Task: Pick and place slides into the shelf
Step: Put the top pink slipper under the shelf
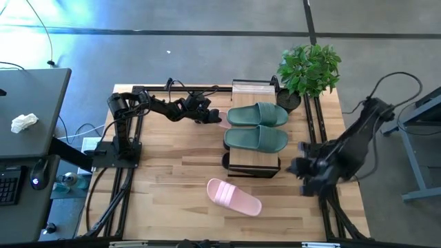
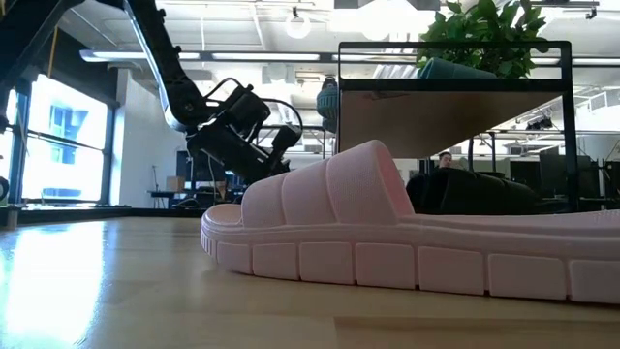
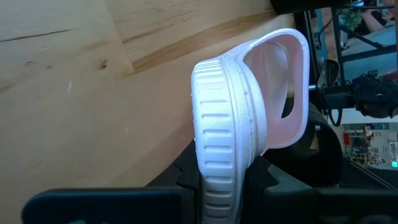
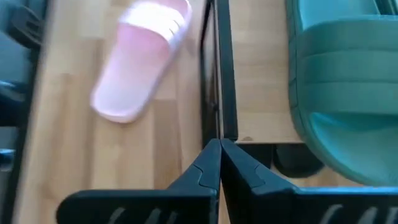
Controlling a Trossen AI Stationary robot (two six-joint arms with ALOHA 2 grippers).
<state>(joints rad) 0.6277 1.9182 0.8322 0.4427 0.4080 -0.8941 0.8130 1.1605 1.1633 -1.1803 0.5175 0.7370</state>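
Note:
The shelf (image 1: pixel 253 160) stands mid-table with two sage green slides (image 1: pixel 256 127) side by side on its top board. A black slide (image 2: pixel 475 189) lies on the board beneath. One pale pink slide (image 1: pixel 234 196) lies sole-down on the table near the shelf's near end, and it fills the low view (image 2: pixel 387 242). My left gripper (image 1: pixel 209 114) is just left of the shelf's far half, shut on the second pink slide (image 3: pixel 249 106). My right gripper (image 4: pixel 219 155) is shut and holds nothing, at the table's right edge (image 1: pixel 310 169). My left gripper pinches the second pink slide at one end of its sole (image 3: pixel 217 168). One finger is on the underside and the other on the footbed, and the strap (image 3: pixel 292 68) lies beyond the fingers. It reaches slanting down from the table's left. The slide is turned on its edge above the tabletop.
A potted plant (image 1: pixel 310 69) stands at the far right corner beside the shelf. Black frame rails (image 1: pixel 313 117) run along the table's right side. Bare wood lies left of the shelf (image 1: pixel 172 151) and along the near edge.

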